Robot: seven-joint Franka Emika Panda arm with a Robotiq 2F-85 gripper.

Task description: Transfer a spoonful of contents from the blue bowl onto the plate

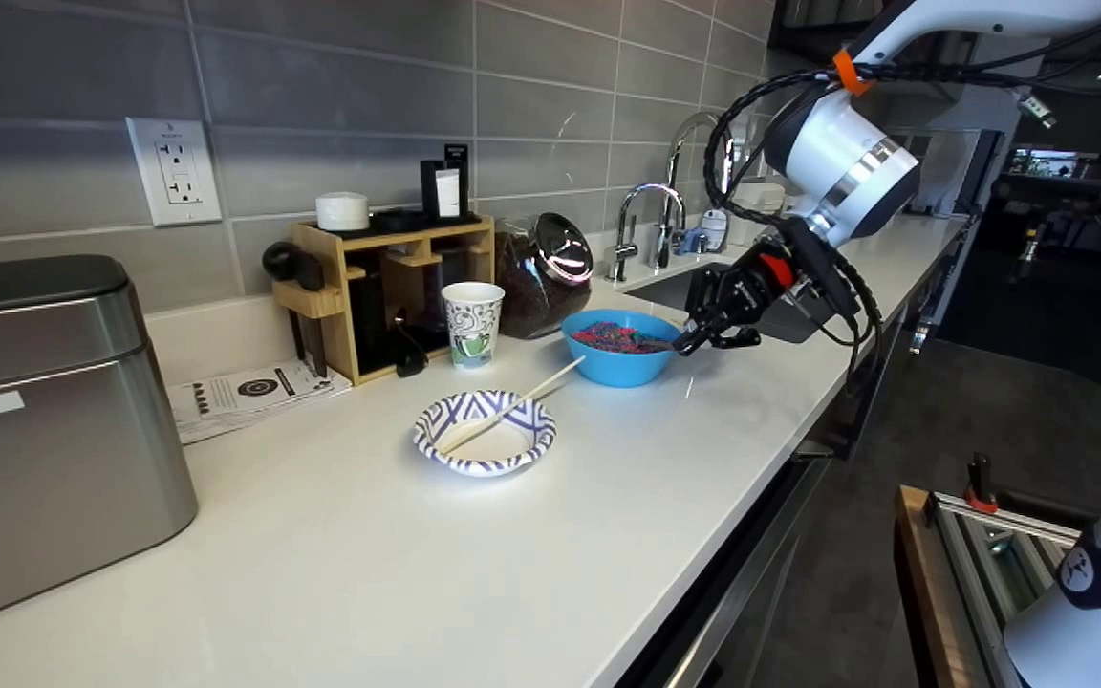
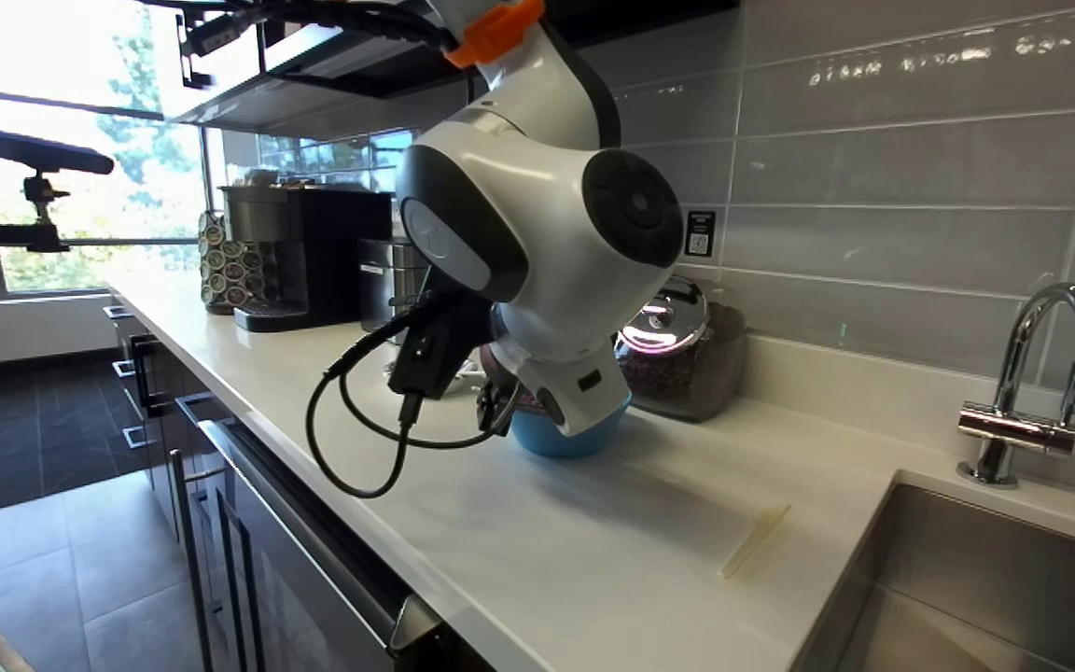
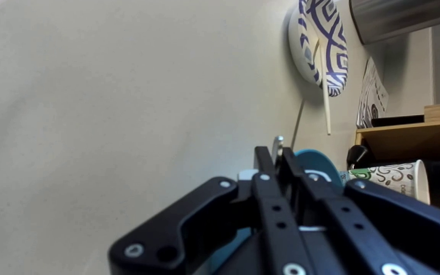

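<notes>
Blue bowl (image 1: 619, 368): solid bright blue, round, smooth and plain-walled; set upright on the white bench (image 1: 321, 554). In an exterior view it is mostly covered by the white arm (image 2: 537, 252), its lower wall left visible.
Contents (image 1: 613, 334): a loose mass of small pieces, dark red to pink, flecked with blue; held in the bowl, the surface seen below its rim.
Plate (image 1: 485, 468): round, shallow, white; rim and sloping wall marked with an angular blue-violet pattern, centre plain and paler. Set on the bench near the bowl, apart from it.
Pale stick (image 1: 539, 387): laid across the plate, one end resting inside, the other projected past the rim toward the bowl; contact with the bowl cannot be judged.
Tool (image 3: 275, 151): black, tilted, placed at the bowl's rim. Fingers (image 3: 264, 162) are set narrow, a slim metal piece (image 3: 278, 141) pinched between the tips; the rest of that piece cannot be made out.
Glass jar (image 1: 527, 306): dark-filled, lidded; placed behind the bowl.
Paper cup (image 1: 472, 330): pale, printed with swirls; stood upright beside the jar.
Flat strip (image 2: 754, 539): pale, laid on the bench near the sink (image 2: 948, 551).
</notes>
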